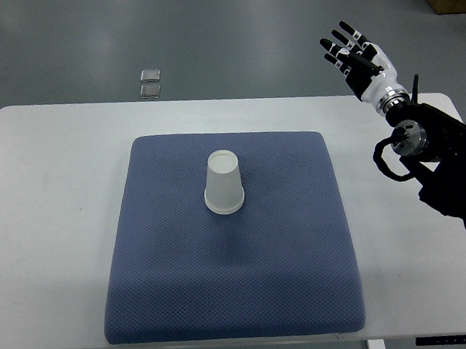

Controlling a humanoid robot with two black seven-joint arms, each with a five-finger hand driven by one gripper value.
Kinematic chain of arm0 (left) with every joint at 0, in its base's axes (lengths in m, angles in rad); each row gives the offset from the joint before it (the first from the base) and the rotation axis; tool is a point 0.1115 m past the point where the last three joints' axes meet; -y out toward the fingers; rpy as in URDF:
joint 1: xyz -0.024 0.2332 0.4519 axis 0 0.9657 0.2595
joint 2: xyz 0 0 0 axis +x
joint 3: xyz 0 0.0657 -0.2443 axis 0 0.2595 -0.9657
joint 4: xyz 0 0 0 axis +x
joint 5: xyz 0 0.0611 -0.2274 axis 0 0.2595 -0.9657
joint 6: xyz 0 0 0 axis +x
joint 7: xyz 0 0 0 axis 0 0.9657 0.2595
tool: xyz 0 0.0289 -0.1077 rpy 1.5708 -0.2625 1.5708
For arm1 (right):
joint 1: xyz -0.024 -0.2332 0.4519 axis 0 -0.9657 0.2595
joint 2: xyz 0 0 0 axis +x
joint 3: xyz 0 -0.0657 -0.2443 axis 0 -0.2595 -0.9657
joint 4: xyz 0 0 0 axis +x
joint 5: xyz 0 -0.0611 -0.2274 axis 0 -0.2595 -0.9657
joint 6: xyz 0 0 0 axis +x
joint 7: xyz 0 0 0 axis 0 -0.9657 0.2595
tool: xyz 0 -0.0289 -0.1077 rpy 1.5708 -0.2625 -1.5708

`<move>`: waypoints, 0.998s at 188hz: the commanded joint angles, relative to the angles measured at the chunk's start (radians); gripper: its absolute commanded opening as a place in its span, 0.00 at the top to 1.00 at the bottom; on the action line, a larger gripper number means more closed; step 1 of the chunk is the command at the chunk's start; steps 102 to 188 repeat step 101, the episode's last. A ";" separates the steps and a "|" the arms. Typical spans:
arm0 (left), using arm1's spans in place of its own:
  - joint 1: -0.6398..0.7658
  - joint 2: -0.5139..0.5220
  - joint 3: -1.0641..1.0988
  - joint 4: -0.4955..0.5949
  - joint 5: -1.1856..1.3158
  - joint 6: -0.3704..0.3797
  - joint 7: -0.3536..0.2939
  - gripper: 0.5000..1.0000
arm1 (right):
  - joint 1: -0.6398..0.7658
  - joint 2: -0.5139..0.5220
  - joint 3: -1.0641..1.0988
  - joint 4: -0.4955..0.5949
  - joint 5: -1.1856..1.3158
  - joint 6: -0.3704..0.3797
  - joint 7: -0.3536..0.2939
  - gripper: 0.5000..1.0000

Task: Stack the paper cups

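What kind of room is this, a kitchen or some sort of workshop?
Most likely a robotics lab or test room, not a kitchen. A plain white table stands on a bare grey floor, holding only a blue mat with a single upside-down paper cup, and a robot's right hand is raised open above the far edge.

Right robot hand (354,56) raised at upper right — fingers spread, empty.
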 commanded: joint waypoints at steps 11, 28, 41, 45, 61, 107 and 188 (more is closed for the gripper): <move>0.000 0.000 0.000 0.000 0.000 0.000 0.000 0.00 | -0.028 0.005 -0.003 0.001 -0.003 -0.003 0.007 0.19; 0.000 0.000 0.000 0.000 0.000 0.000 0.000 0.00 | -0.033 0.022 -0.009 0.001 -0.004 -0.003 0.009 0.18; 0.000 0.000 0.000 0.001 0.000 0.000 0.000 0.00 | -0.036 0.021 -0.009 0.001 -0.004 -0.001 0.009 0.17; 0.000 0.000 0.000 0.000 0.000 0.000 0.000 0.00 | -0.039 0.021 -0.007 0.001 -0.004 -0.001 0.011 0.17; 0.000 0.000 0.000 0.001 0.000 0.000 0.000 0.00 | -0.047 0.024 -0.006 0.001 -0.004 0.002 0.011 0.17; 0.000 0.000 0.000 0.000 0.000 0.000 0.000 0.00 | -0.050 0.022 0.004 0.001 -0.003 0.002 0.015 0.17; 0.000 0.000 0.000 0.000 0.000 0.000 0.000 0.00 | -0.050 0.022 0.004 0.001 -0.003 0.002 0.015 0.17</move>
